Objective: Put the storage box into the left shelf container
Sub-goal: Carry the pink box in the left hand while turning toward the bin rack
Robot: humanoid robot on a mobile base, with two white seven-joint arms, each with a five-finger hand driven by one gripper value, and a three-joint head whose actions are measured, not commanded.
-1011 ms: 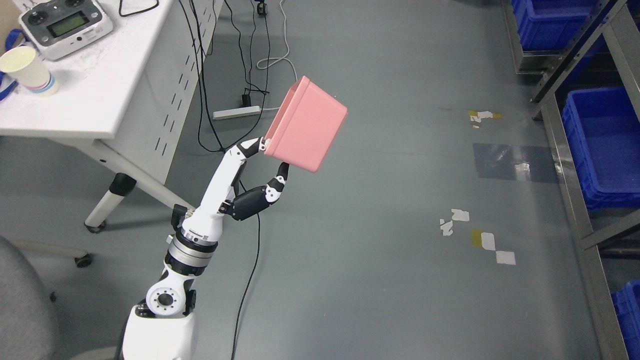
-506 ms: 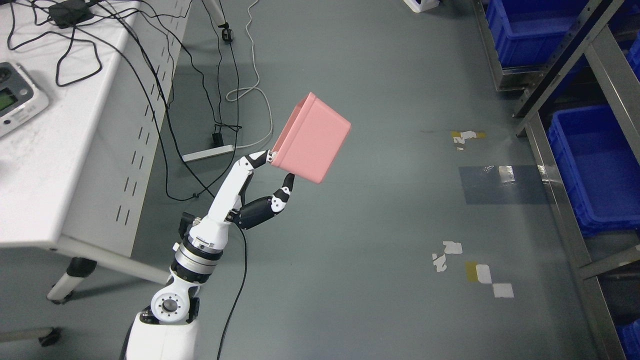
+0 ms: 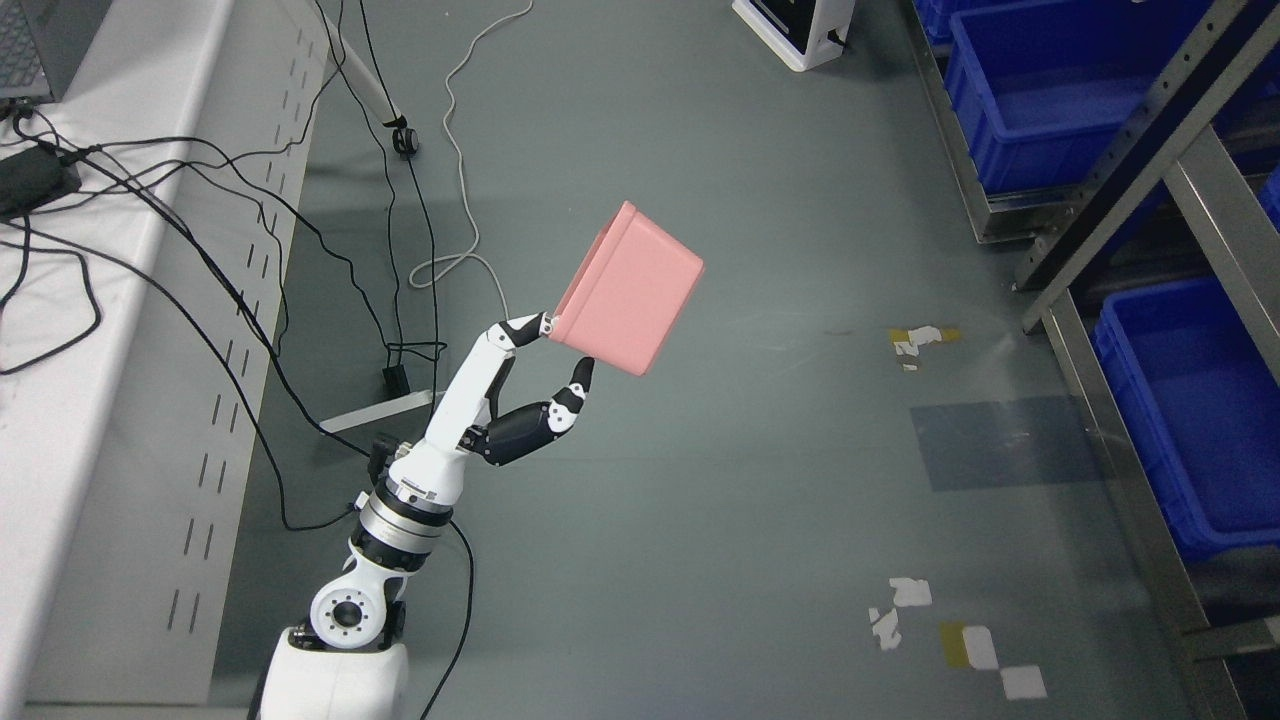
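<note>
A pink storage box [image 3: 632, 290] hangs in the air over the grey floor, tipped so its opening faces up and left. My left hand [image 3: 560, 362] holds it by the lower left rim, one finger at the rim corner and the thumb under the box's bottom edge. The left arm [image 3: 420, 490] rises from the lower left. Blue shelf containers sit on the metal shelf at the right: one near the top [image 3: 1040, 90] and one at the right edge [image 3: 1190, 410]. The right arm is out of the picture.
A white table [image 3: 110, 330] with cables and a laptop corner fills the left side. Cables and a power strip [image 3: 375, 412] lie on the floor beside it. A white device [image 3: 795, 30] stands at the top. Tape marks [image 3: 975, 650] dot the floor.
The whole picture has shifted: the camera has moved, so the table slides left and down and the shelf comes nearer. The hand keeps the same hold on the pink box.
</note>
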